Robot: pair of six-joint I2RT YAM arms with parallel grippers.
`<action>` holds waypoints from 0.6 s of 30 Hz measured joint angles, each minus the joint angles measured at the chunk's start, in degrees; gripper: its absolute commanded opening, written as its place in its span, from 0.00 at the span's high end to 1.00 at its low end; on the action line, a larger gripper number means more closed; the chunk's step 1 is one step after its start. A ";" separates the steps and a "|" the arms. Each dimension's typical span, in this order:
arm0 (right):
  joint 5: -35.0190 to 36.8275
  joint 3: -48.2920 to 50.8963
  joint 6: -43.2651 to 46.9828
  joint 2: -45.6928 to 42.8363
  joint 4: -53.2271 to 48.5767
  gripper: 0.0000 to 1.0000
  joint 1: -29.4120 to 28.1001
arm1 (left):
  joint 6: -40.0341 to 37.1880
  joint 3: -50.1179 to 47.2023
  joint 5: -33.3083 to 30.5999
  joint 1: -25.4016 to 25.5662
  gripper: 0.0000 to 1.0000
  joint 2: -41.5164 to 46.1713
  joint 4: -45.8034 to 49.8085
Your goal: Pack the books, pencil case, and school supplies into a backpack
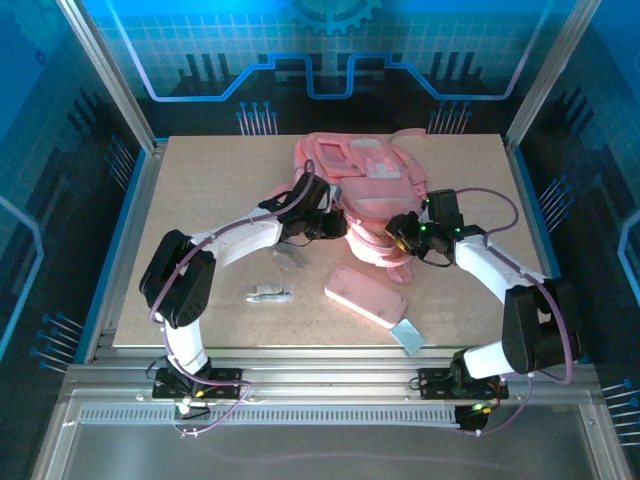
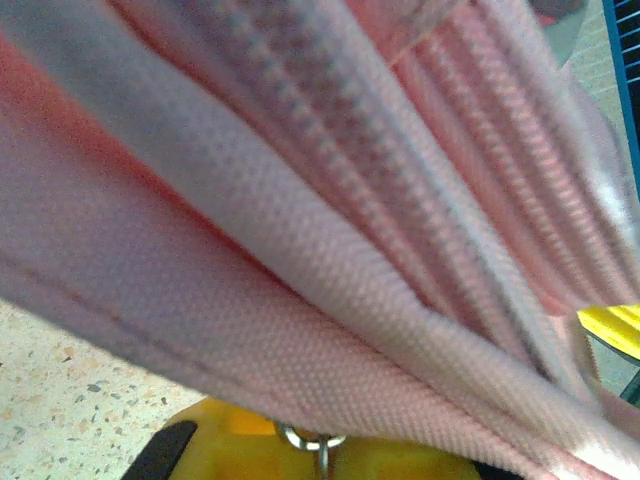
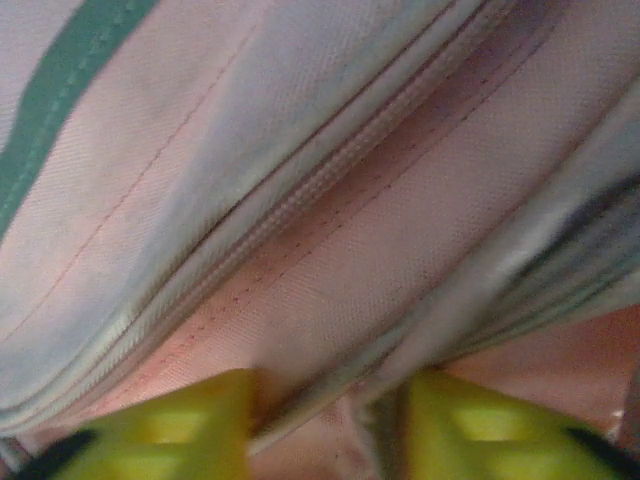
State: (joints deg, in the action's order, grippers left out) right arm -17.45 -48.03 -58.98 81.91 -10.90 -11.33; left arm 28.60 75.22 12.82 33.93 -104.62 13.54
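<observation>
Left gripper (image 1: 338, 226) and right gripper (image 1: 398, 237) at the near edge of the large soft pink fabric backpack (image 1: 365, 170).
The right gripper's yellow fingers (image 3: 215, 420) straddle a backpack seam, grip unclear; the left is nearly shut. A flat pink oblong pencil case (image 1: 365, 295) lies just nearside of the backpack.

Pink backpack (image 1: 365, 165) mid-table rear, pencil case (image 1: 365, 296) flat nr front, pen (image 1: 268, 295) left
</observation>
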 measured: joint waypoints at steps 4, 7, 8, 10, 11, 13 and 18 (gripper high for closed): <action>0.59 0.33 0.59 0.07 -0.17 1.00 -0.15 | -1.01 -0.50 -2.08 -0.50 1.00 0.02 1.03; 0.46 0.33 2.82 -0.98 -0.59 1.00 -0.39 | -2.97 -1.25 -2.32 -2.58 1.00 0.17 2.25; 0.33 0.33 3.87 -1.68 -0.94 1.00 -0.50 | -3.72 -1.75 -2.36 -3.74 1.00 0.24 2.75; -0.11 0.33 6.08 -3.32 -1.70 1.00 -0.90 | -5.27 -2.91 -2.84 -6.38 1.00 0.31 3.26; -0.63 0.31 7.30 -4.15 -2.21 1.00 -1.11 | -6.34 -3.61 -3.34 -8.15 1.00 0.31 3.50; -1.73 0.11 9.64 -5.22 -2.86 1.00 -1.75 | -7.91 -4.17 -3.78 -11.08 1.00 0.28 3.98; -1.79 -1.40 15.76 -5.79 -7.54 1.00 -1.84 | -10.80 -2.45 -7.45 -17.49 1.00 -1.62 3.72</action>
State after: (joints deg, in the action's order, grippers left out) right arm -19.25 -49.43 -43.22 76.12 -18.44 -13.17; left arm 17.80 72.77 5.37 16.45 -106.24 17.26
